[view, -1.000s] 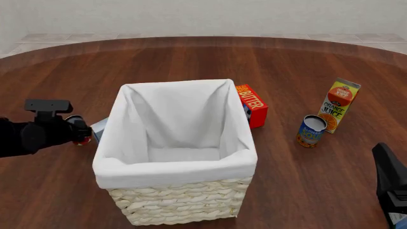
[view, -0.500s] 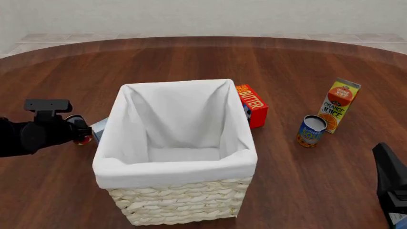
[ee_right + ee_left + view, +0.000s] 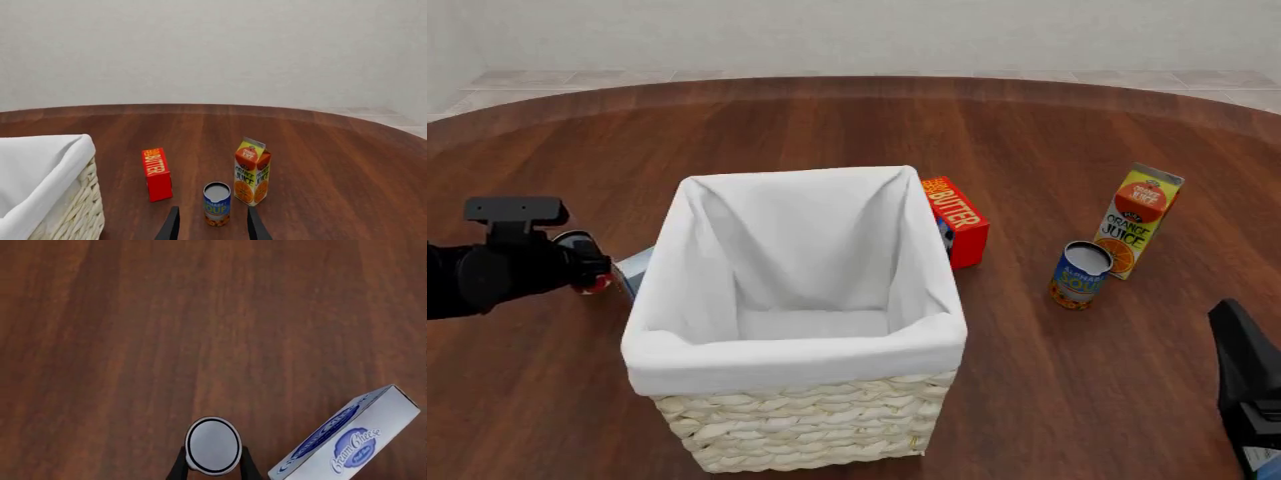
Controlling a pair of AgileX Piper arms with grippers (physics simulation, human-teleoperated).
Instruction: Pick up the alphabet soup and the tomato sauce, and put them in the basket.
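Gripping the tomato sauce point(image 3: 213, 445), your left gripper point(image 3: 213, 467) hides it in front view; its wrist view shows the cream cheese box point(image 3: 350, 442). Your right gripper point(image 3: 212, 225) hangs open, the alphabet soup point(image 3: 217, 204) at 12 o'clock on the dark wood table point(image 3: 333, 150).

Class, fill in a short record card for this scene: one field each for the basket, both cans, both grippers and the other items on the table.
basket: empty, centre of table
tomato sauce: between the left gripper fingers, left of basket
alphabet soup: upright on table, right of basket, beside orange juice carton
right gripper: open, holding nothing
other items: butter box, cream cheese box
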